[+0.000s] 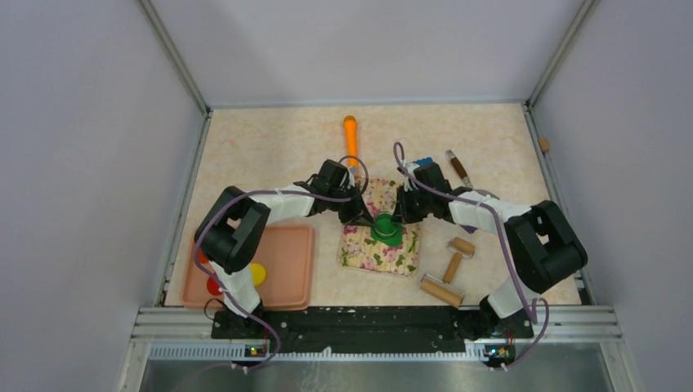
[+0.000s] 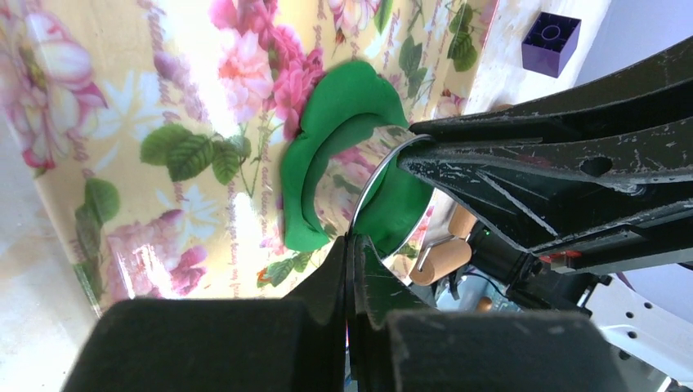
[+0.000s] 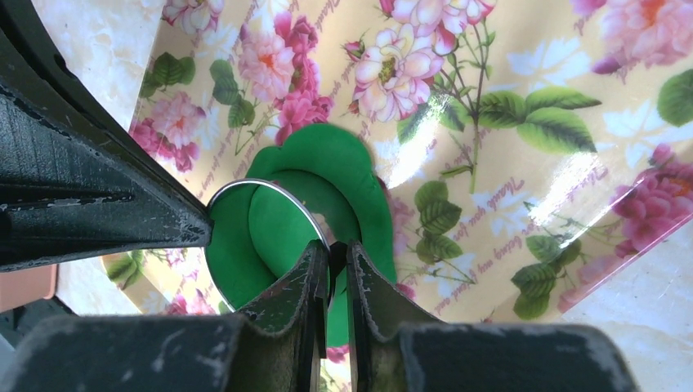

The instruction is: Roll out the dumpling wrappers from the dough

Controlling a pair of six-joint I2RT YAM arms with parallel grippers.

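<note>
The dark green dough [image 1: 386, 232] lies flattened on the floral mat [image 1: 365, 253]. A thin metal ring cutter [image 3: 270, 186] stands on the dough, with green clay inside it. My left gripper [image 1: 368, 219] is shut on the ring's rim from the left; in its wrist view [image 2: 350, 241] the rim [image 2: 380, 175] runs between its tips. My right gripper [image 1: 400, 216] is shut on the opposite rim, as its wrist view [image 3: 333, 249] shows. Outside the ring the dough [image 2: 335, 106] is ragged-edged. Red [image 1: 214, 286] and yellow [image 1: 257, 273] wrappers lie in the pink tray [image 1: 286, 261].
An orange-handled tool lies at the back. Wooden rollers [image 1: 452, 268] lie right of the mat. A brown-handled tool [image 1: 458, 167] and a blue block [image 1: 422, 163] sit behind the right arm. The tray is at the front left.
</note>
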